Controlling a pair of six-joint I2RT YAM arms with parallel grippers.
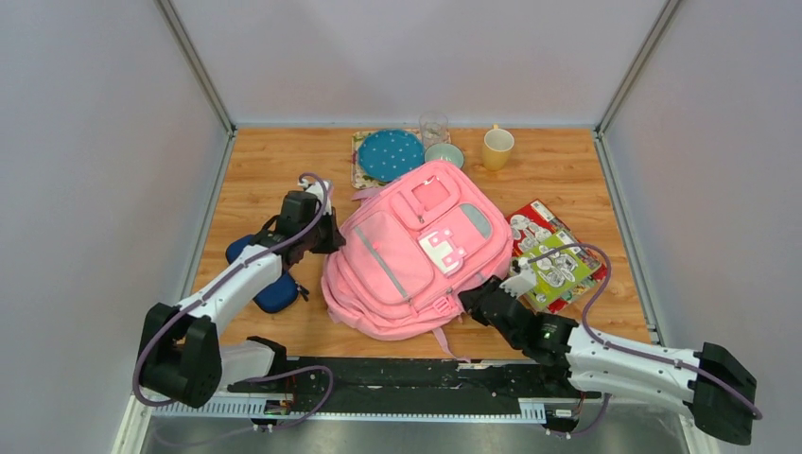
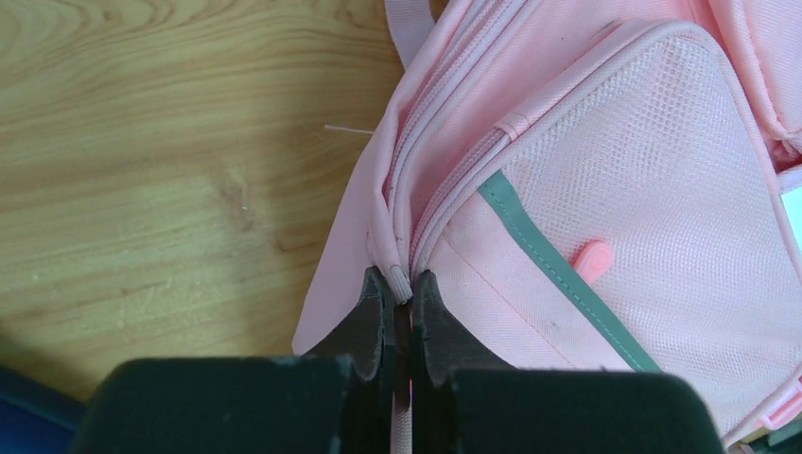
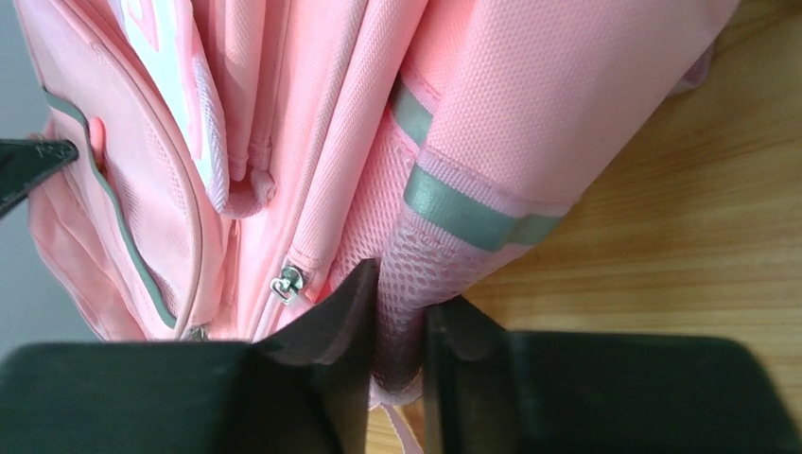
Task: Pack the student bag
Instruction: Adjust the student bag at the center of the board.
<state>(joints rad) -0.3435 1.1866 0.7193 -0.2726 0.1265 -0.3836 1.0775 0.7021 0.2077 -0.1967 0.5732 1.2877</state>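
Only up close: left end effector [image 2: 402, 291] on student bag [image 2: 615, 189] seam (unclear overhead).

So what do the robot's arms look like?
The left arm and right arm have white tube sections joined by chunky black joints. A thin purple cable loops along each. The right one shows a tiny green light. The left pincer and right pincer each have two pointy black fingers.

- Left arm [image 1: 232, 284] and right arm [image 1: 624, 359]: white shells, black joints.
- Lilac cables [image 1: 317, 189] loop along both.
- Left gripper [image 2: 402, 284]: black, wedge-shaped fingers [image 2: 374, 317].
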